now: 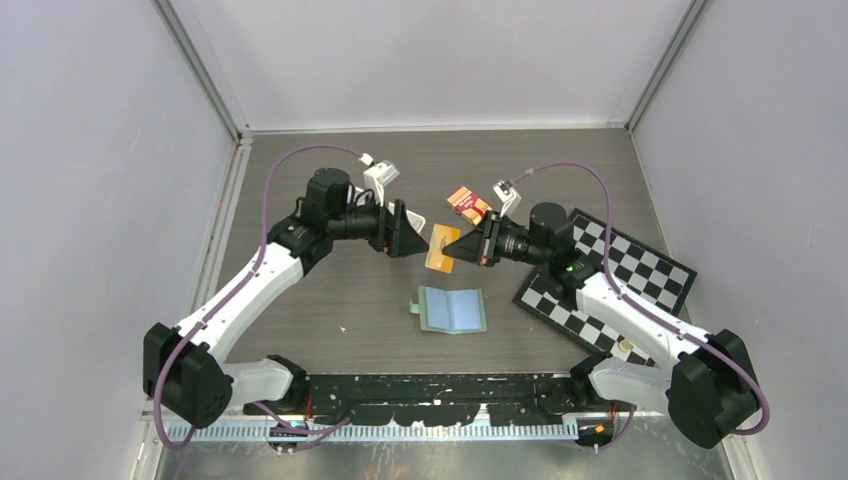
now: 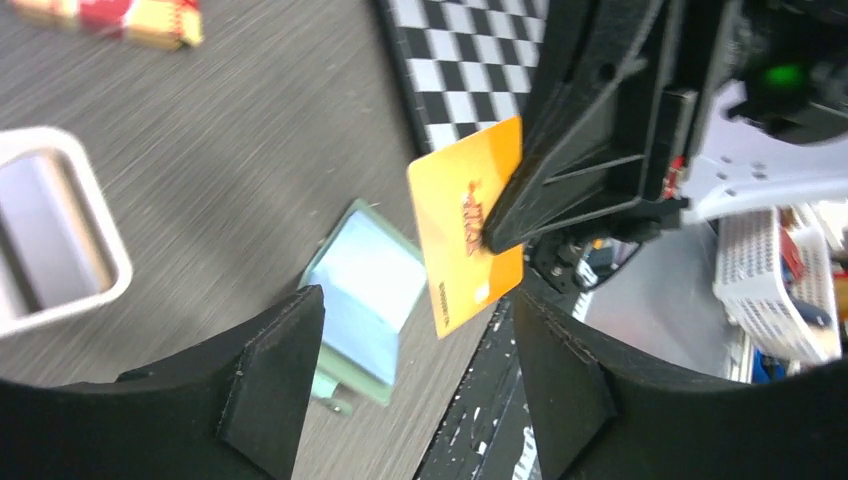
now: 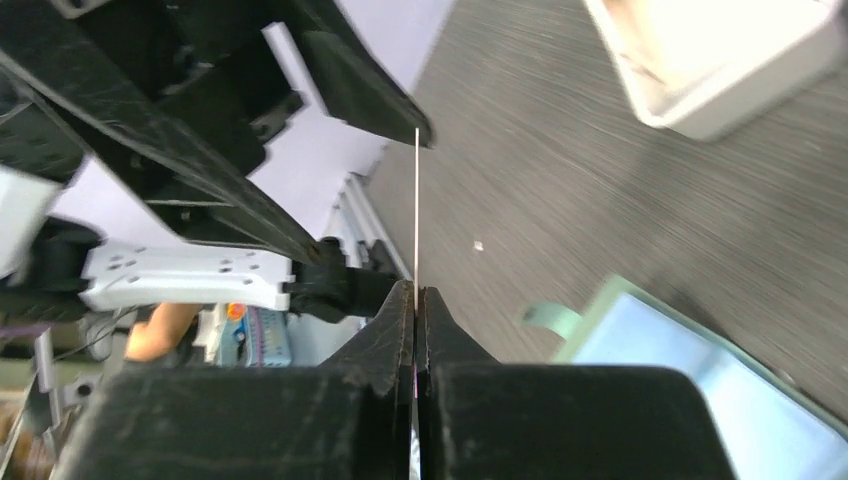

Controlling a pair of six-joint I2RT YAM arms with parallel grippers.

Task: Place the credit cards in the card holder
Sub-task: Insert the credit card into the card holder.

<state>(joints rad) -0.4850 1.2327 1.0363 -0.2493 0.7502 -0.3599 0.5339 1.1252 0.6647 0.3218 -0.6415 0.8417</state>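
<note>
My right gripper (image 1: pixel 452 246) is shut on a gold-orange credit card (image 1: pixel 438 250) and holds it on edge above the table. In the left wrist view the card (image 2: pixel 465 225) hangs just beyond my left gripper (image 2: pixel 415 390), which is open and empty and faces it. In the right wrist view the card (image 3: pixel 416 210) shows edge-on, rising from my shut right gripper (image 3: pixel 416 300) toward a left finger (image 3: pixel 370 80). The sage-green card holder (image 1: pixel 452 310) lies open on the table below, blue-grey inside showing (image 2: pixel 365 290) (image 3: pixel 700 380). At least one other card is partly visible in the white tray.
A white tray (image 2: pixel 50 230) sits behind the left gripper, mostly hidden in the top view. An orange-and-red packet (image 1: pixel 467 203) lies at the back. A checkerboard (image 1: pixel 620 280) lies under the right arm.
</note>
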